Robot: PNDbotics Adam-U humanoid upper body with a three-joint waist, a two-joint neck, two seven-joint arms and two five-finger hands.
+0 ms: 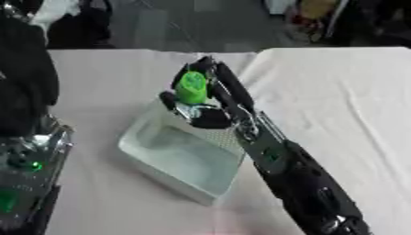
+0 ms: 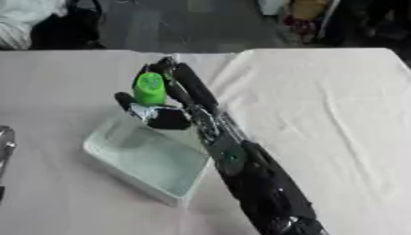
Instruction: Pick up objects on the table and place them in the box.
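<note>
**Green object held over the far end of the box**

The right hand (image 1: 202, 98) sits just above the middle of the frame, its black fingers (image 1: 229, 80) and thumb curled round a small bright green object (image 1: 191, 87). The object looks roughly cylindrical and stands nearly upright in the grasp; what it is exactly I cannot make out. Hand and object hang over the upper, far corner of the box (image 1: 152, 165), and whether the hand touches the rim there I cannot tell.

The right arm (image 1: 301, 183) runs from the lower right of the frame diagonally up to the hand, black with silver parts and a small green light near the wrist. It crosses the right-hand edge of the box.

The box is a pale, translucent rectangular tub, lying askew in the centre and lower centre of the frame, one corner pointing toward the bottom edge. Its inside looks bare of anything I can distinguish.

At the left edge, in the left eye view, the left arm (image 1: 28, 160) shows as dark and silver machinery with green lights; its hand cannot be made out.

Everything rests on a table covered in a white cloth (image 2: 337, 114), with a fold running from the upper middle down toward the hand. Beyond the far edge, along the top of the frame, is a dark floor with clutter.
</note>
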